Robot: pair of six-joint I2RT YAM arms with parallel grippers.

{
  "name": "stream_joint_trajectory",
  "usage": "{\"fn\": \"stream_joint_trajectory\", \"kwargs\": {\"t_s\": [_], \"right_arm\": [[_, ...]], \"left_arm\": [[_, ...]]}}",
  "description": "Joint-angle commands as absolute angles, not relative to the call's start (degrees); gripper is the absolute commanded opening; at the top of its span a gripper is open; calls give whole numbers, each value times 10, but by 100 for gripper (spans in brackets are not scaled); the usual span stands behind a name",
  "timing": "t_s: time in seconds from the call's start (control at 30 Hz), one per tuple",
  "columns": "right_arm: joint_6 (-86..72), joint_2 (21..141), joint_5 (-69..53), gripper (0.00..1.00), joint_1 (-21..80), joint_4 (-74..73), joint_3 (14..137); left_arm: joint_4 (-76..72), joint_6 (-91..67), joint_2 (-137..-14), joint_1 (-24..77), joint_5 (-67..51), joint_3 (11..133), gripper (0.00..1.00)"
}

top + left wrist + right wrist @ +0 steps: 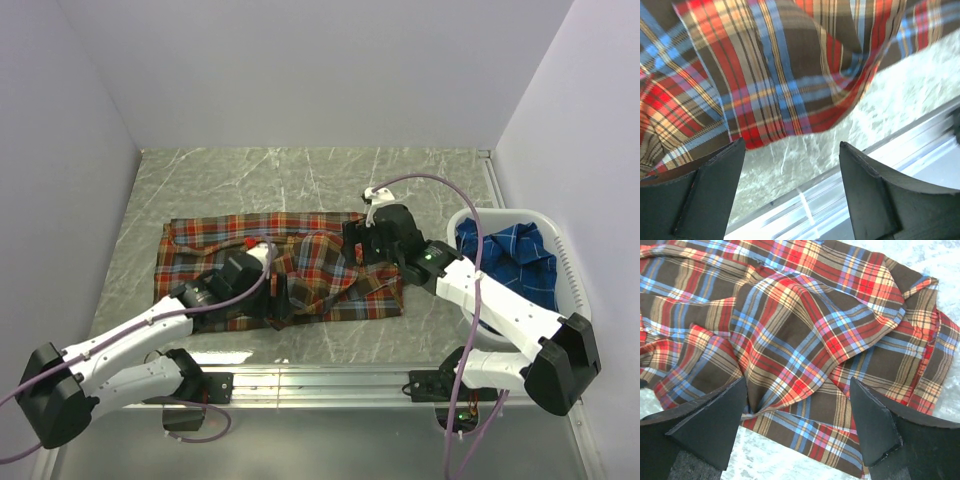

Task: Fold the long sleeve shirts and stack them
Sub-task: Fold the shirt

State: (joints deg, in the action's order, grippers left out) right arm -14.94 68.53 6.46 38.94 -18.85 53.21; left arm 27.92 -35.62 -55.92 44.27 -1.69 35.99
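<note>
The red-orange plaid shirt (pixel 215 245) lies partly folded and rumpled on the marble table. My left gripper (pixel 279 296) is open and empty over the shirt's near edge. In the left wrist view the shirt (pixel 775 70) lies below the open gripper (pixel 792 147), with bare table between the fingers. My right gripper (pixel 355 243) is open and empty above the shirt's right part. In the right wrist view the shirt (pixel 805 325) fills the frame and its edge lies between the fingers of that gripper (pixel 797 386). The blue plaid shirt (pixel 512 257) lies bunched in the basket.
A white plastic basket (pixel 570 262) stands at the right edge of the table, beside my right arm. A metal rail (pixel 320 380) runs along the near table edge; it also shows in the left wrist view (pixel 850 200). Grey walls enclose the table.
</note>
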Motion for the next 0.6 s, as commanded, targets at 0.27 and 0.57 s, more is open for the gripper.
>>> {"fn": "stream_joint_trajectory", "kwargs": {"t_s": [0.27, 0.57], "right_arm": [[-147, 656, 46, 88, 382, -142, 518], [-137, 649, 33, 87, 383, -134, 510]], "left_arm": [[248, -324, -605, 502, 23, 351, 82], [225, -320, -617, 509, 76, 367, 79]]}}
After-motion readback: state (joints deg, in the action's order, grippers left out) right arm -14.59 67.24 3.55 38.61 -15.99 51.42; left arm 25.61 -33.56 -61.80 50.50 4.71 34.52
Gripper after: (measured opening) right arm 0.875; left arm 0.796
